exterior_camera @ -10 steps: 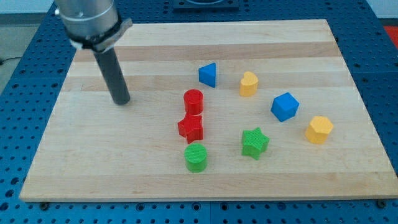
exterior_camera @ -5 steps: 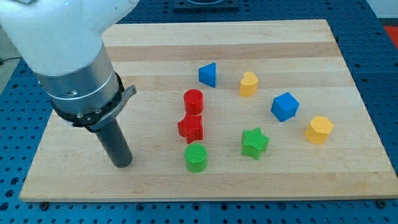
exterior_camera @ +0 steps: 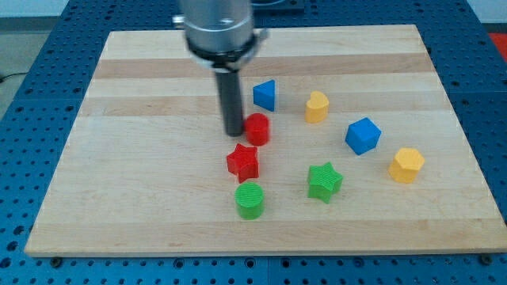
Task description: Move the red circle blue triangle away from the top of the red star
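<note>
1. The straight dark rod [exterior_camera: 232,99] hangs upright from a grey metal collar [exterior_camera: 219,30] at the view's top.
2. My tip [exterior_camera: 234,131] rests on the board.
3. Its edges look slightly blurred, perhaps from motion.

arm [exterior_camera: 215,24] cut off at view's top

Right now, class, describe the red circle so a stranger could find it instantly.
Start at the dark rod on the wooden board; my tip touches the red circle's left side. It is the only round red block, just above the red star.
</note>
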Controlling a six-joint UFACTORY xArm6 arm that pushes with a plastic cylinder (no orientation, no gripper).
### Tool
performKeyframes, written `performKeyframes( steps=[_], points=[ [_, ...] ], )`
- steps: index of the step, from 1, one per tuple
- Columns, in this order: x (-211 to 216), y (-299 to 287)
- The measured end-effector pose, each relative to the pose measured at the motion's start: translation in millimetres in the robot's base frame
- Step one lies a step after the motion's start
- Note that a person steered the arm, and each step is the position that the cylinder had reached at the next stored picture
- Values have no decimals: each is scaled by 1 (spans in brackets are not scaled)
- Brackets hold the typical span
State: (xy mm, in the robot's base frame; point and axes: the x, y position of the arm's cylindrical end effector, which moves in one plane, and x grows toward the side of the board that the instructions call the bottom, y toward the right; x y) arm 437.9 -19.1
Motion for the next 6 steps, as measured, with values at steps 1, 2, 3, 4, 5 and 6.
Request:
performKeyframes(
  steps=[1,2,3,4,5,6],
  points=[
    [-43,15],
    [-79,15],
    [-80,22],
    [-80,55],
    [-93,106],
    [-107,72]
  ],
)
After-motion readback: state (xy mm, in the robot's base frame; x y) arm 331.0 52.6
